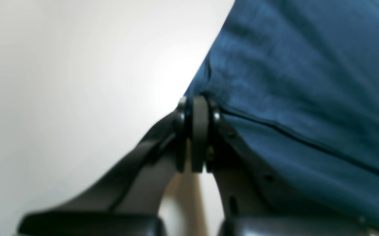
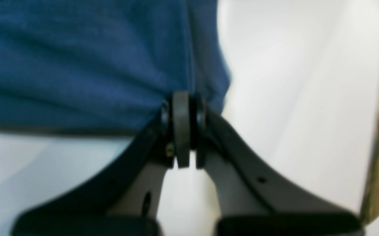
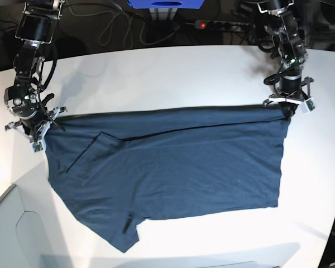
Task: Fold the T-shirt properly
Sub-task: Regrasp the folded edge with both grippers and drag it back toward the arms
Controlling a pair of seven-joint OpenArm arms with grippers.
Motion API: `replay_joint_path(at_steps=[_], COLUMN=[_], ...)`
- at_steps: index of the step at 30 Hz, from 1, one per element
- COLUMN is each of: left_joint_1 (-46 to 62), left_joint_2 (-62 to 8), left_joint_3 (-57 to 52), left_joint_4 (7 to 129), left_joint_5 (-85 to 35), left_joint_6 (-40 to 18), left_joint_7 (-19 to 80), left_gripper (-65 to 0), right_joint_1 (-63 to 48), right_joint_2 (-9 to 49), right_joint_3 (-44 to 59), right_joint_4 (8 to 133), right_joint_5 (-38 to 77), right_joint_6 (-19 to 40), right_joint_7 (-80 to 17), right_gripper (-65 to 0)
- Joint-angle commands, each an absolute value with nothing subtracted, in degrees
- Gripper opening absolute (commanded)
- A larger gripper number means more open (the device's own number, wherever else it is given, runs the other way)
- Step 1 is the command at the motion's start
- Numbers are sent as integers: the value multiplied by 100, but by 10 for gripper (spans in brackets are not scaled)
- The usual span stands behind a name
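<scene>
Two robot arms stretch the T-shirt (image 3: 173, 167) over the white table (image 3: 156, 72), left gripper (image 3: 288, 107) and right gripper (image 3: 42, 131) each pinched tight on a far corner; one lengthwise fold looks made, the rest remains

The plain dark navy-blue short-sleeved cotton T-shirt (image 3: 173, 167) lies spread wide, folded over along its far edge, which is pulled taut and straight. A sleeve sticks out at the near left, and soft wrinkles fan from both far corners.
</scene>
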State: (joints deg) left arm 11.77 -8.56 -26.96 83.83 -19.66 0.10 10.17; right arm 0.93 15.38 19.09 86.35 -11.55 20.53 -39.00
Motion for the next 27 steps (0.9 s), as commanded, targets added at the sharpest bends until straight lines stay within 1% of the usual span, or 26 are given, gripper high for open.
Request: replay_joint_path(at_steps=[1,5,7,9,11,13,17,20,25,27], left_joint_1=[1165,1112,1015,822,611,365,119,48,233,338], left_joint_2=[-945,-980,-1086,-1112,-1138,-1147,-1112,-1112,-1103,-1095], left_joint_3=[-2721,-2721,-2677,-2703,-2721,-2730,-2932,-2958,-2967,-2967], left_joint_4=[8611,8857,8892,8892,8892,8866,8892,8892,8875,8892], left_joint_5=[-1982,-1974,-1974,-1974,-1974,-1974,-1974,-1974,-1974,-2018], left_joint_6=[48,48,48,48,48,48,48,40,22,22], left_joint_7=[840,840,848,963,1358,1701,1991,2149,2123,2114], left_gripper=[-650,-650,-650,-650,-650,-650,-650,-650,-650,-650], right_joint_1=[242,400,576,857,1156,1525,1877,1851,1473,1332], right_joint_2=[1648,1648,1648,1648,1640,1648,1648,1622,1622,1622], right_joint_3=[1938,1930,1930,1930,1903,1692,1596,1552,1499,1525], right_joint_4=[8919,9481,9587,9552,9437,9182,8998,9024,9033,9244], right_joint_5=[-1121,-1121,-1121,-1147,-1147,-1147,-1147,-1147,-1147,-1147], right_joint_6=[2088,2088,2193,2466,2589,2598,2598,2607,2607,2607], right_joint_7=[-3864,-4286,-4470,-4708,-4910,-5042,-5051,-5051,-4989,-5024], right_gripper=[-649,-649,-649,-649,-649,-649,-649,-649,-649,-649])
